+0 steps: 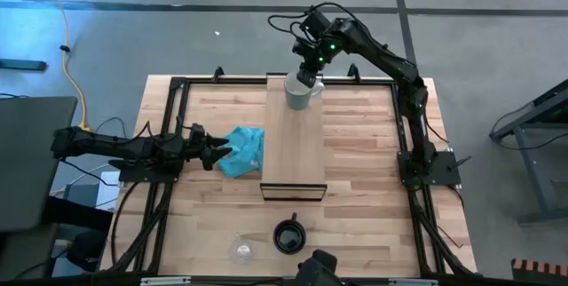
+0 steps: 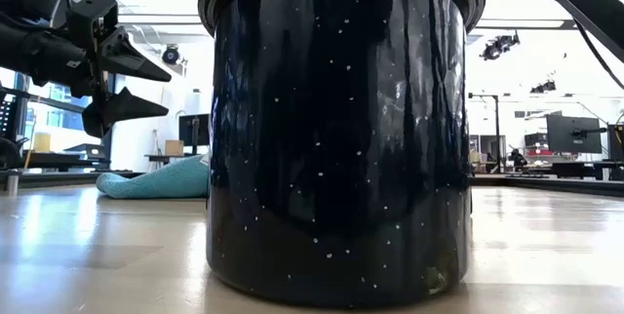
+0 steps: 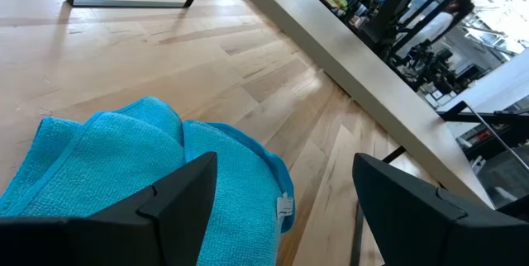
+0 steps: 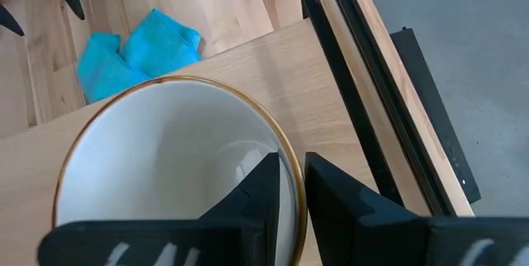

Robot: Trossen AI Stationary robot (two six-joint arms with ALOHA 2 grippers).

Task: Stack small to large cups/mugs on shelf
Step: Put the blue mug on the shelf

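Observation:
The large pale green mug stands upright over the far end of the light wood shelf, with my right gripper shut on its rim. The black speckled mug stands on the tabletop near the front edge and fills the low view. To its left stands the small clear glass cup. My left gripper waits open at the table's left, just short of a teal cloth. My right gripper holds the pale green mug by its rim on the mug's far side, one finger inside the mug and one outside. The fingers slant down from above and from the far side. The mug is upright; whether its base rests on the shelf I cannot tell.
The teal cloth lies crumpled on the slatted tabletop beside the shelf's left edge. A black metal frame borders the table. Bare wood lies right of the shelf.

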